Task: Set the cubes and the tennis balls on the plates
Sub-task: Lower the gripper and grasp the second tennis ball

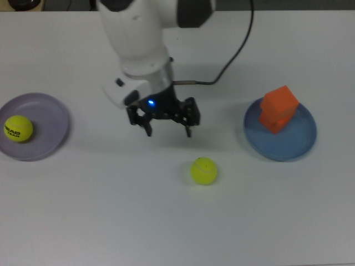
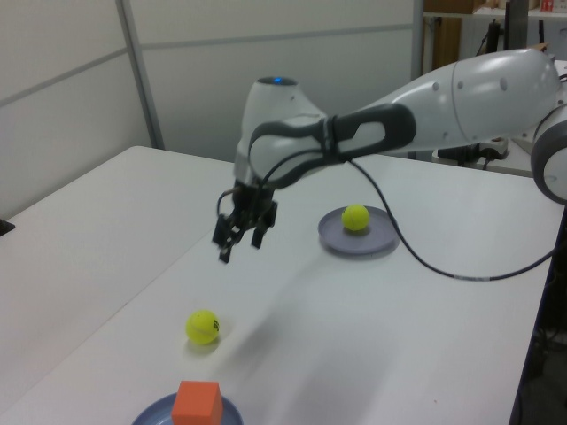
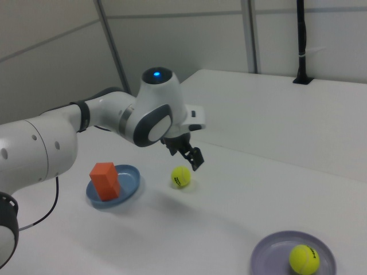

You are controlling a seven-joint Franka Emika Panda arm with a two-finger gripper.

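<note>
The white arm reaches over the table's [image 1: 111, 221] middle, its gripper [image 1: 168, 132] pointing down with fingers spread and empty, above and near the loose fuzzy ball [image 1: 204, 170]. The printed ball [image 1: 18, 128] sits in the shallow lilac plate [image 1: 50, 113]. One matte orange cube [image 1: 279, 108] rests tilted on the blue plate [image 1: 299, 141].

Bare desk [image 1: 111, 210] rings the loose tennis ball [image 1: 204, 170], both plates [image 1: 50, 113] [image 1: 302, 145] well apart from it.
</note>
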